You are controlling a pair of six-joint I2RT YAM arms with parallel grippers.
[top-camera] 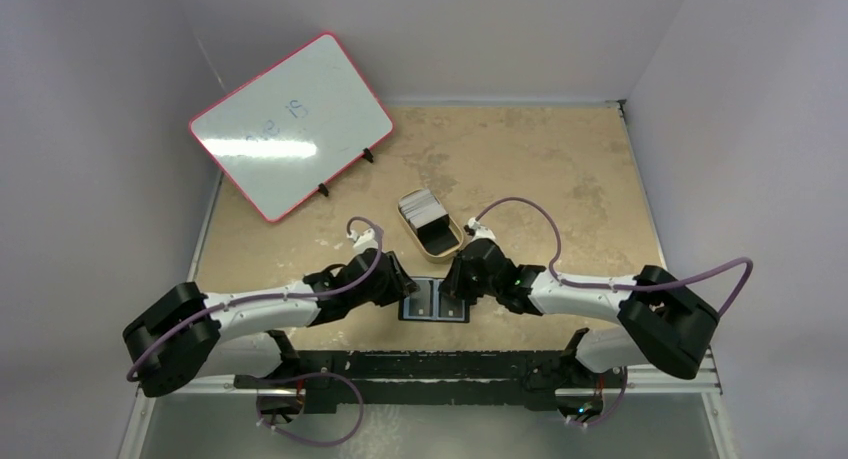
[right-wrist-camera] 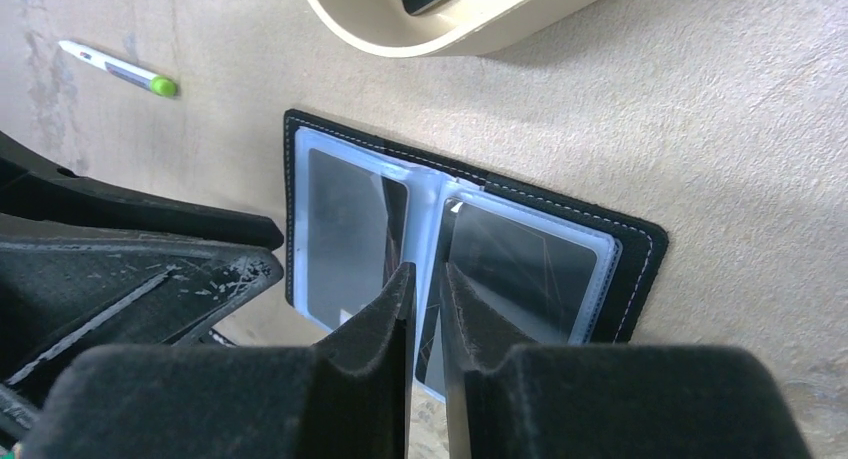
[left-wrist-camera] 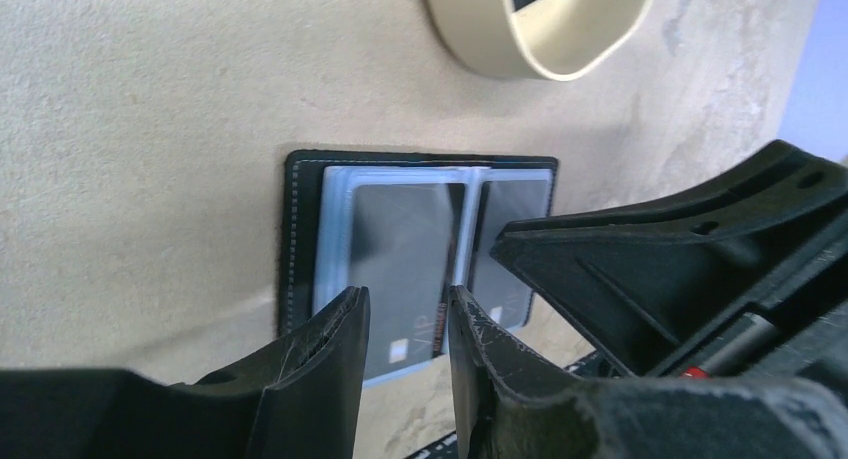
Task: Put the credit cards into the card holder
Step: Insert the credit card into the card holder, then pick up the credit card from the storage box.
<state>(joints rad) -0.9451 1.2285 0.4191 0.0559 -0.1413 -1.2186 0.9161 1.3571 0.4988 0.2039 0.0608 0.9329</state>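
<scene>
Right gripper point(right-wrist-camera: 428, 271) is held low over the card holder point(right-wrist-camera: 636, 241), its fingers set almost together above the fold of the clear sleeves. Whether anything thin is pinched there cannot be told. Left gripper point(left-wrist-camera: 408, 297) is poised over the holder's other half, fingers apart, nothing between them. The holder is laid open and flat. The credit cards point(top-camera: 422, 207) are stacked in the tan tin point(top-camera: 445, 247) just beyond the holder. A sleeve could be snagged by the narrow fingers, and the light holder dragged or flipped shut.
</scene>
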